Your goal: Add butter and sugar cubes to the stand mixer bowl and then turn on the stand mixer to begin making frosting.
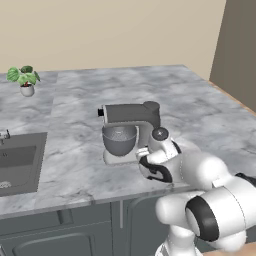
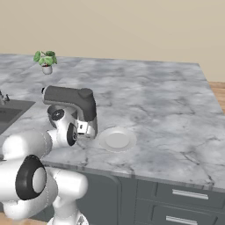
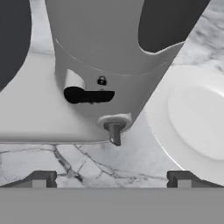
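The grey stand mixer (image 1: 131, 120) stands near the counter's front edge. Its stand mixer bowl (image 1: 120, 141) sits under the head on the whitish base. My gripper (image 3: 111, 179) is open, fingertips (image 3: 41, 178) wide apart with nothing between them. It hovers low over the counter, close to the mixer's column (image 3: 109, 52) and pointing at it. On that column I see a black lever (image 3: 87, 95) and, below it, a small grey knob (image 3: 114, 130). The round white plate (image 2: 117, 139) lies bare just right of the mixer. Butter and sugar cubes are out of view.
A sink (image 1: 17, 162) is set into the marble counter (image 1: 210, 120) at the left. A small potted plant (image 1: 24, 80) stands at the back left. Dark cabinet fronts (image 2: 184, 202) run below the counter edge.
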### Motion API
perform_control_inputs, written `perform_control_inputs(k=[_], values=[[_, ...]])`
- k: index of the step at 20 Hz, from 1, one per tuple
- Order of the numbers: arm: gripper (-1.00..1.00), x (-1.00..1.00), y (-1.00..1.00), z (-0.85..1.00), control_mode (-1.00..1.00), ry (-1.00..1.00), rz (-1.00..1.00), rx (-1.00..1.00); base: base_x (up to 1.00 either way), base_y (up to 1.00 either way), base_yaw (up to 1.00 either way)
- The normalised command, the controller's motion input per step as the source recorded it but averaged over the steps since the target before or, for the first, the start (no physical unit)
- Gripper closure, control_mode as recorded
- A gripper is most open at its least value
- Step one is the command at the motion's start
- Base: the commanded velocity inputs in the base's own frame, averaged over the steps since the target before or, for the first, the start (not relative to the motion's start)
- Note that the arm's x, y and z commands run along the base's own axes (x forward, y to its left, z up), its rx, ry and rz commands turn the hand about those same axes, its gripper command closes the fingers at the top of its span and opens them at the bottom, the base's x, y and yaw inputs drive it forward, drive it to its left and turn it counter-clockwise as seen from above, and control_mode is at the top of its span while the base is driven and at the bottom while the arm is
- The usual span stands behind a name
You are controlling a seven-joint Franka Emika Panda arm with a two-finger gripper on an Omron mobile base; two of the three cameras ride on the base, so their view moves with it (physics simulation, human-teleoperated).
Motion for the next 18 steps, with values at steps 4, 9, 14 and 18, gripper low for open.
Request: perform_control_inputs(k=[4, 9, 14, 18], values=[[-1.00, 0.41, 0.00, -0.01, -1.00, 0.00, 0.00, 0.00, 0.00, 0.00, 0.00], [-1.00, 0.36, 0.00, -0.06, -1.00, 0.00, -0.01, 0.00, 0.00, 0.00, 0.00], [-1.00, 0.11, 0.00, -0.30, -1.00, 0.00, 0.00, 0.00, 0.00, 0.00, 0.00], [-1.00, 0.20, 0.00, -0.25, -1.00, 0.00, 0.00, 0.00, 0.00, 0.00, 0.00]])
